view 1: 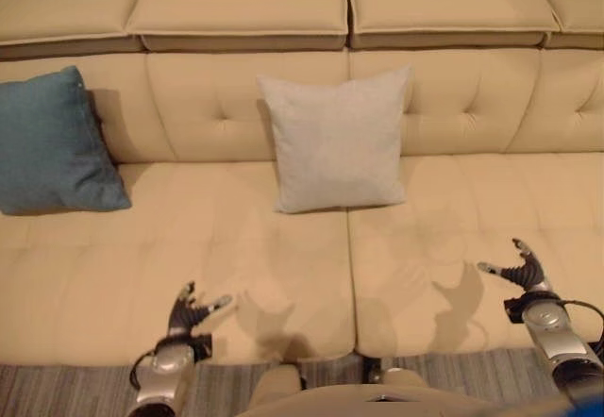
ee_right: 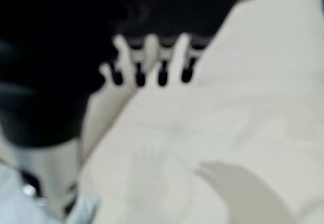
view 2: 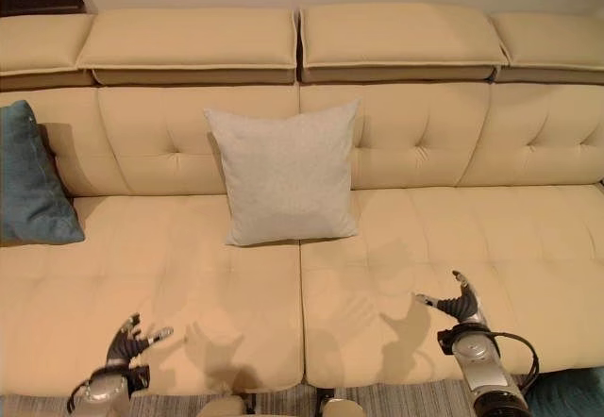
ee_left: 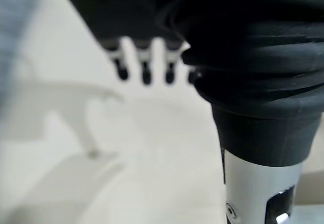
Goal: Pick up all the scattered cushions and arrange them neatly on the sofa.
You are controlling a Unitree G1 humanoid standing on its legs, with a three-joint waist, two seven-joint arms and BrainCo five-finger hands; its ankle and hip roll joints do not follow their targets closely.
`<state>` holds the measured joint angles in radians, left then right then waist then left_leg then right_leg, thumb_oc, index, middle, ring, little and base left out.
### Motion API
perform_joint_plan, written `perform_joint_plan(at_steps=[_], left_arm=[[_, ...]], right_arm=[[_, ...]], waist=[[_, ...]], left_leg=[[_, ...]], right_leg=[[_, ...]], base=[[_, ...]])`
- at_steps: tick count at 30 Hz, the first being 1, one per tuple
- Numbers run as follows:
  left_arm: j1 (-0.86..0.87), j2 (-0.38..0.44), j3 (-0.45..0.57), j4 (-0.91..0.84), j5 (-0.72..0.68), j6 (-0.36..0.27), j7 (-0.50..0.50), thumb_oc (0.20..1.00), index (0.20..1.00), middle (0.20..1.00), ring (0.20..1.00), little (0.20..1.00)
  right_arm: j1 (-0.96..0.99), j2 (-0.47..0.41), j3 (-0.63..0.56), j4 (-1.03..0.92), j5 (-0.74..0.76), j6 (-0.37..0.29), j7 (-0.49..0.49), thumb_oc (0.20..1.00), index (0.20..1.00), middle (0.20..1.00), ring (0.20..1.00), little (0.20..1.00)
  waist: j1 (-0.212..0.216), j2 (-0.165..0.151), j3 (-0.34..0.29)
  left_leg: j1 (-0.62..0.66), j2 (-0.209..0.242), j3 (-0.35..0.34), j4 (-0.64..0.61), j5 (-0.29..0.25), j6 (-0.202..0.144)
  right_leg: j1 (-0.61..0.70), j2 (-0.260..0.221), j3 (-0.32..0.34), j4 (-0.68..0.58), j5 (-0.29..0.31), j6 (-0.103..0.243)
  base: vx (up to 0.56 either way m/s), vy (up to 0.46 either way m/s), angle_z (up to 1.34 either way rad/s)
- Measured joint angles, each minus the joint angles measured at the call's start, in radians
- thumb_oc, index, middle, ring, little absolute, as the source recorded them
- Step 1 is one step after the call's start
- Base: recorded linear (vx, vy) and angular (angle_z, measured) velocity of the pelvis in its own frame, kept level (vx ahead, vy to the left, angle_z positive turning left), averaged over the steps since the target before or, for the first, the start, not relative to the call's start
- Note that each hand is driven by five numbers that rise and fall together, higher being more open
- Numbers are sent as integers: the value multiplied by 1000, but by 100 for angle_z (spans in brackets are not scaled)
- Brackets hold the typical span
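Nearest the camera, a strip of grey striped rug (view 1: 85,389) runs along the foot of the sofa (view 1: 444,275), and at the lower right corner of the right eye view a patch of teal fabric (view 2: 566,393) shows on the floor beside the right arm; what it belongs to cannot be told. Both hands hover over the front edge of the seat. Coming in from the lower left, the left hand (view 1: 189,311) has its fingers spread and relaxed, with nothing in its grasp; its wrist view shows the dark fingertips (ee_left: 146,74) hanging free above the cream seat. At the lower right, the right hand (view 1: 522,271) is likewise spread wide, thumb apart from the fingers, holding nothing, and its own wrist view shows the fingertips (ee_right: 162,77) clear of the upholstery. Each hand casts a shadow on the seat cushions beside it. Further back, a light grey cushion (view 1: 335,139) stands upright near the middle of the sofa, leaning against the tufted backrest (view 1: 472,106), straddling the seam between two seat sections. Well apart from it, toward the left end, a teal cushion (view 1: 52,143) also leans against the backrest, tilted slightly. Behind both, the padded headrest blocks (view 1: 236,7) line the top of the sofa.
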<state>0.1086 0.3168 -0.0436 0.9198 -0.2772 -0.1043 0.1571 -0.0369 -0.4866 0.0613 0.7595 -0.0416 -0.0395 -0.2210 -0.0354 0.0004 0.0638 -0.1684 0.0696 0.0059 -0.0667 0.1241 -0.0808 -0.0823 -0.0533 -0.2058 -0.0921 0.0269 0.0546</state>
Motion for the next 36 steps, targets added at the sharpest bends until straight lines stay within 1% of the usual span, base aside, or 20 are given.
perform_joint_plan(at_steps=[3,4,6,7,9,10,13,16,18,19,20,21,23,25,27,28,29,32,34,36], left_arm=[[5,-56,-39,89,36,10,-32,1000,1000,1000,1000,1000],[-10,-76,-48,152,47,11,-47,1000,1000,1000,1000,1000],[-6,-87,-59,173,75,14,-50,1000,1000,1000,1000,1000],[-8,-97,-67,172,89,14,-50,1000,1000,1000,1000,1000],[-39,-96,-75,173,105,10,-49,1000,1000,1000,1000,1000],[-66,-82,-106,190,142,8,-49,1000,1000,1000,1000,1000],[-96,-67,-150,212,191,7,-49,1000,1000,1000,1000,1000],[-133,-73,-154,243,200,9,-47,1000,1000,1000,1000,1000],[-146,-67,-153,249,223,12,-46,1000,1000,1000,1000,1000],[-153,-64,-153,252,227,14,-46,1000,1000,1000,1000,1000],[-158,-62,-153,247,232,14,-46,1000,1000,1000,1000,1000],[-159,-63,-154,246,232,14,-47,1000,1000,1000,1000,1000],[-157,-54,-152,245,233,19,-46,1000,1000,1000,1000,1000],[-127,-36,-146,250,233,34,-47,1000,1000,1000,1000,1000],[-111,-29,-161,245,232,37,-46,1000,1000,1000,1000,1000],[-114,-22,-161,245,233,37,-47,1000,1000,1000,1000,1000],[-96,-39,-168,249,232,40,-49,1000,1000,1000,1000,1000],[-104,-41,-190,250,232,40,-49,1000,1000,1000,1000,1000],[-123,-55,-203,248,230,40,-51,1000,1000,1000,1000,1000],[-135,-65,-209,247,230,41,-66,1000,1000,1000,1000,1000]], right_arm=[[-31,17,36,90,0,-13,24,1000,1000,1000,1000,1000],[-53,29,57,144,1,-20,37,1000,1000,1000,1000,1000],[-59,36,71,161,1,-22,54,1000,1000,1000,1000,1000],[-54,34,69,196,1,-27,63,1000,1000,1000,1000,1000],[-48,38,69,230,1,-25,65,1000,1000,1000,1000,1000],[-55,64,70,282,0,-18,75,1000,1000,1000,1000,1000],[-78,96,72,340,0,-16,82,1000,1000,1000,1000,1000],[-77,136,61,410,1,-3,79,1000,1000,1000,1000,1000],[-86,161,68,417,2,7,82,1000,1000,1000,1000,1000],[-84,167,68,416,5,12,83,1000,1000,1000,1000,1000],[-75,171,71,438,11,12,83,1000,1000,1000,1000,1000],[-76,170,79,453,12,13,84,1000,1000,1000,1000,1000],[-72,172,88,466,19,13,86,1000,1000,1000,1000,1000],[-75,172,85,466,24,12,86,1000,1000,1000,1000,1000],[-65,174,91,438,40,11,86,1000,1000,1000,1000,1000],[-62,180,95,438,42,12,88,1000,1000,1000,1000,1000],[-63,179,95,437,48,11,88,1000,1000,1000,1000,1000],[-63,180,109,437,48,10,87,1000,1000,1000,1000,1000],[-67,160,107,437,48,11,80,1000,1000,1000,1000,1000],[-73,145,108,446,48,11,76,1000,1000,1000,1000,1000]], waist=[[30,-2,0],[30,-25,11],[26,-37,10],[18,-3,-3],[4,11,-8],[3,6,-8],[-2,-19,-3],[-5,-43,5],[5,-32,13],[0,-32,23],[5,-14,33],[21,5,36],[49,23,40],[61,7,27],[88,-10,18],[92,-27,7],[93,-13,-2],[92,-13,-8],[84,-19,-4],[73,-19,4]], left_leg=[[-3,-16,-43,57,-25,-31],[-11,-51,-110,135,-61,-42],[2,-76,-146,212,-110,-36],[21,-76,-181,199,-152,-11],[40,-72,-178,154,-169,15],[72,-82,-159,94,-143,45],[80,-117,-117,68,-137,62],[54,-162,-55,93,-133,99],[6,-156,-2,132,-139,130],[6,-157,11,129,-138,135],[5,-136,44,125,-113,174],[10,-113,52,114,-104,178],[20,-75,71,101,-104,172],[8,-64,109,100,-91,166],[4,-59,126,100,-93,143],[-5,-64,125,102,-98,120],[-16,-41,117,99,-68,79],[-52,-16,78,123,-31,33],[-96,-18,-19,126,63,-20],[-78,-47,-122,151,17,-28]], right_leg=[[4,-10,24,1,7,-14],[16,-47,38,0,27,-35],[22,-74,55,4,42,-25],[20,-65,61,5,41,5],[17,-70,66,5,52,13],[10,-84,86,15,54,40],[-31,-126,122,39,56,69],[-99,-167,169,62,117,97],[-153,-160,136,63,188,101],[-157,-166,115,67,184,112],[-171,-151,32,190,69,76],[-187,-126,7,295,10,73],[-198,-89,-7,458,-87,78],[-151,-92,-1,510,-181,77],[-103,-87,-13,471,-229,70],[-63,-87,-13,377,-250,60],[-33,-44,-14,283,-231,11],[-49,-11,-16,269,-216,-33],[-86,-6,-19,268,-193,-67],[-84,-4,5,257,-160,-78]], base=[[-179,141,-27],[-113,172,-37],[-89,143,-35],[-128,187,-12],[-161,211,-7],[-138,160,-29],[-237,215,-48],[-300,148,-56],[-206,64,-69],[-328,99,-54],[-261,59,-40],[-178,31,-50],[-126,-69,-57],[-164,-156,-46],[-57,-116,-38],[-180,-233,-27],[-210,-202,-15],[-181,-79,0],[-211,6,0],[-162,109,-34]])
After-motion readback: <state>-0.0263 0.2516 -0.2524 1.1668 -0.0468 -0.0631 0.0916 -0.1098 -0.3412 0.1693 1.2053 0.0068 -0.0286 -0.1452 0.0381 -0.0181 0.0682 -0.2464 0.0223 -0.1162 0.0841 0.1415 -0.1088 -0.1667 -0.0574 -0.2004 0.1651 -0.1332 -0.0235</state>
